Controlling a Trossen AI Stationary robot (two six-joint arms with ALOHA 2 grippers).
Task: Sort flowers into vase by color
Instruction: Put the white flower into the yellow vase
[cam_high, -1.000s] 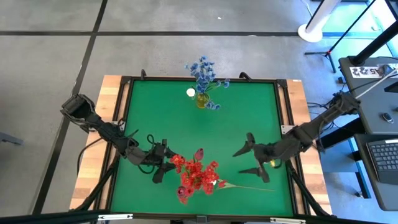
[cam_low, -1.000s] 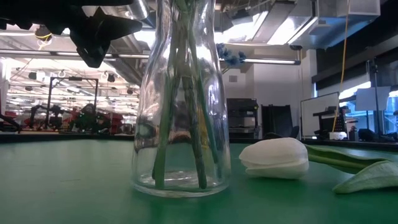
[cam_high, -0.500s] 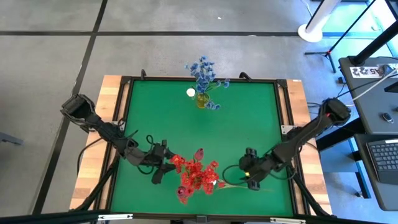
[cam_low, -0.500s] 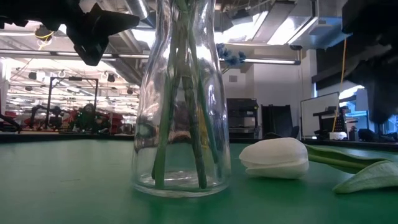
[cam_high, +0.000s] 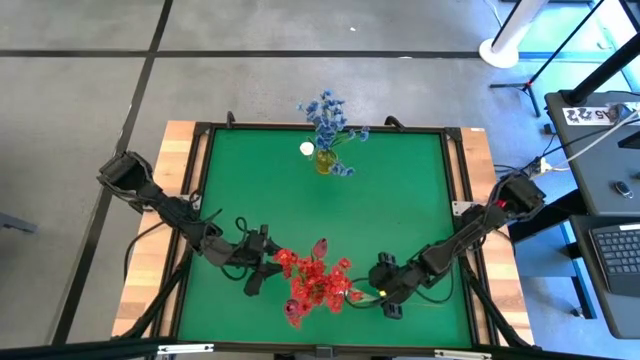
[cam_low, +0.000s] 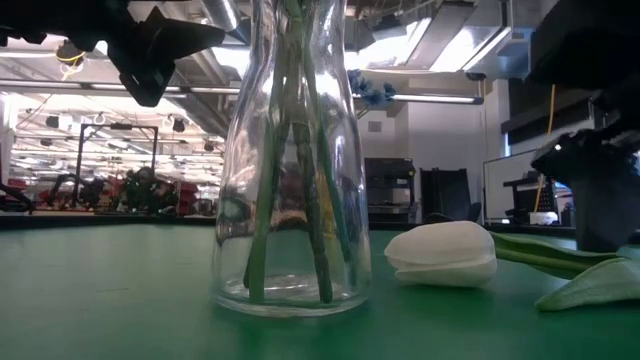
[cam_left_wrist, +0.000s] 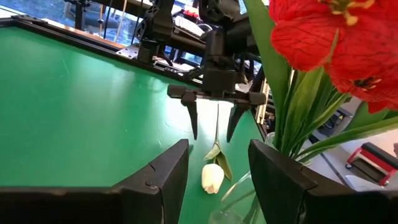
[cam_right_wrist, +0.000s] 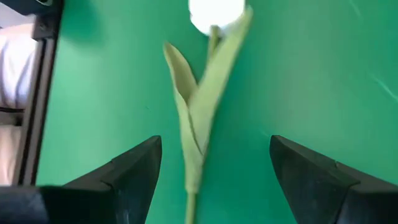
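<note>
Red flowers (cam_high: 315, 283) stand with their green stalks in a clear glass vase (cam_low: 290, 200) near the table's front edge. My left gripper (cam_high: 266, 262) stands open just left of the vase's top; its fingers (cam_left_wrist: 155, 183) have only table between them. A white tulip (cam_left_wrist: 212, 177) lies on the green mat right of the vase, resting on its bud (cam_low: 440, 255) and leaves. My right gripper (cam_right_wrist: 214, 140) is open and points down over it, one finger on each side of the stalk and leaves (cam_right_wrist: 196, 124), apart from them. Blue flowers (cam_high: 325, 118) stand in a second vase (cam_high: 323, 161) at the far edge.
A small white round thing (cam_high: 306, 149) lies beside the far vase. The green mat (cam_high: 400, 190) has a dark raised frame (cam_high: 455, 200) round it, with wooden table edges outside. Wide bare mat lies between the two vases.
My right gripper has come down and toward the table's near-left, onto the white tulip's stalk. It has tipped to point more steeply down and rolled about its own line, fingers still apart. The flowers and the vases have stayed where they were.
</note>
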